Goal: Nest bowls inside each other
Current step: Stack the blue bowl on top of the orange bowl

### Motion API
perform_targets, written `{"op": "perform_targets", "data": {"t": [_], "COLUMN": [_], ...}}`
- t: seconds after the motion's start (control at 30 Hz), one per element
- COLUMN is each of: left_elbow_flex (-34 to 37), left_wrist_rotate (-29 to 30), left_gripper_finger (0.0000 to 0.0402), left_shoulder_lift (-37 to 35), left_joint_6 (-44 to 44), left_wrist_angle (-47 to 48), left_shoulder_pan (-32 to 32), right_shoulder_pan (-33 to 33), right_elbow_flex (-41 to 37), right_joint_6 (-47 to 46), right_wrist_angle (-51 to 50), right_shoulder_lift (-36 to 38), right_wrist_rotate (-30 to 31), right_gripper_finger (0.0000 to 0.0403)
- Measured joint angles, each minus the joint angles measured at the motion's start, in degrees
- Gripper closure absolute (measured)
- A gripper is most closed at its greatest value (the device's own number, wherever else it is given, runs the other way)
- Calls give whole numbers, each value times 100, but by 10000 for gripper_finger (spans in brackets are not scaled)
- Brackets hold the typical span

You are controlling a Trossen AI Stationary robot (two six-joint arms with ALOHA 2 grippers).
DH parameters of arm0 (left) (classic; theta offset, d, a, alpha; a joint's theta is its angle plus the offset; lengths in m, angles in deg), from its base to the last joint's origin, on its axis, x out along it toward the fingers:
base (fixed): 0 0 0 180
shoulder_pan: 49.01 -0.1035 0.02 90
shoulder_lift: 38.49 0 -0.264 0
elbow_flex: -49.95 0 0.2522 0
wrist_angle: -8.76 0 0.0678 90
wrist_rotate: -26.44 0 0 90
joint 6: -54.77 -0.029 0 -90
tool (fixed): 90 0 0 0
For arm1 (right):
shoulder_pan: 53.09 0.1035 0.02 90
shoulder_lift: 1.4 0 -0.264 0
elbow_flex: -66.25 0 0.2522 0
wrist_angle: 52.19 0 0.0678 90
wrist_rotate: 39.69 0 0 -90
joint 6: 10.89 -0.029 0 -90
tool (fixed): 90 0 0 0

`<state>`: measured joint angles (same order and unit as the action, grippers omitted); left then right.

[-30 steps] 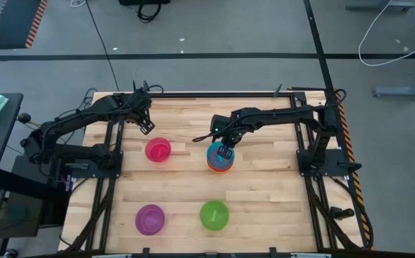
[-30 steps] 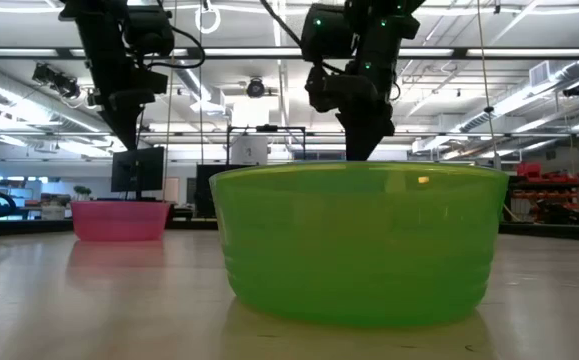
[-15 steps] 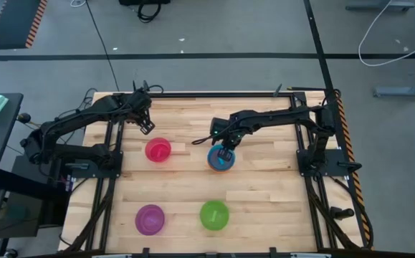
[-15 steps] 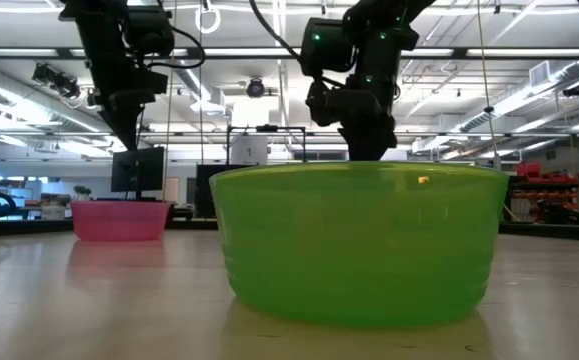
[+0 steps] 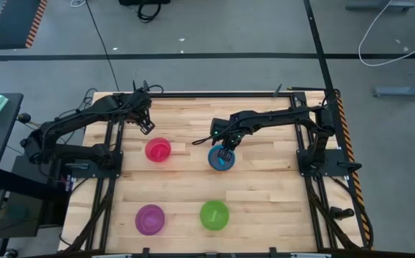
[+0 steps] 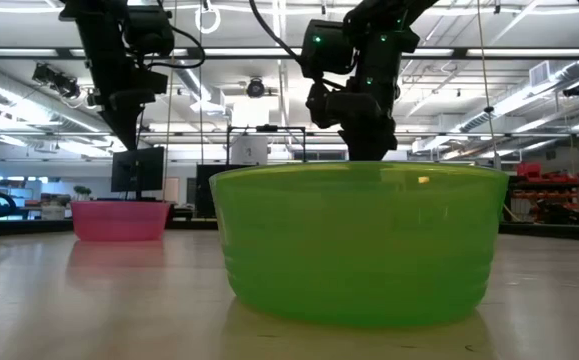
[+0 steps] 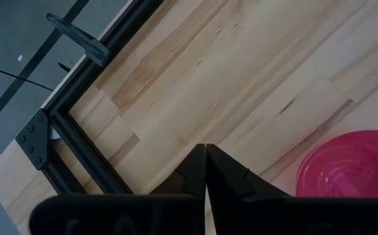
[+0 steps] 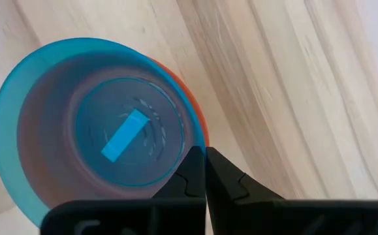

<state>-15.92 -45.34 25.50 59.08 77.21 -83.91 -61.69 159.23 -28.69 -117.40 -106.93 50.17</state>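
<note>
A blue bowl sits nested in an orange bowl at the table's middle; only a sliver of orange rim shows. My right gripper is shut at the blue bowl's rim. My left gripper is shut and empty, hanging above the table just beyond the pink bowl. The purple bowl and the green bowl stand upright near the front edge. In the low view the green bowl hides the blue and orange bowls. No yellow bowl shows. My right gripper pinches the blue bowl's rim on the side toward the table's far right, one finger inside the bowl and one outside. The fingers come from above, pointing down. The blue bowl sits upright inside the orange bowl, which stands on the table.
A black metal frame runs round the wooden table. There is bare wood between the bowls and to the right of the blue bowl. The room behind shows in the low view.
My right gripper has gone down a little with the blue bowl. The blue bowl has sunk deeper into the orange bowl, so that less of the orange shows from above.
</note>
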Motion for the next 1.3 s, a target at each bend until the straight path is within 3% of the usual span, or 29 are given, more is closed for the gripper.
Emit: {"op": "perform_targets", "data": {"t": [0.87, 1.3], "left_elbow_flex": [0, 1], "left_wrist_rotate": [-1, -2], "left_gripper_finger": [375, 388], "left_shoulder_lift": [2, 2], "left_joint_6": [59, 98], "left_wrist_angle": [4, 4], "left_shoulder_pan": [-2, -2], "right_shoulder_pan": [2, 13], "right_elbow_flex": [3, -11], "right_joint_6": [276, 88], "right_wrist_angle": [386, 313], "right_shoulder_lift": [-304, -144], "right_wrist_rotate": [-367, -286], "right_gripper_finger": [401, 349]}}
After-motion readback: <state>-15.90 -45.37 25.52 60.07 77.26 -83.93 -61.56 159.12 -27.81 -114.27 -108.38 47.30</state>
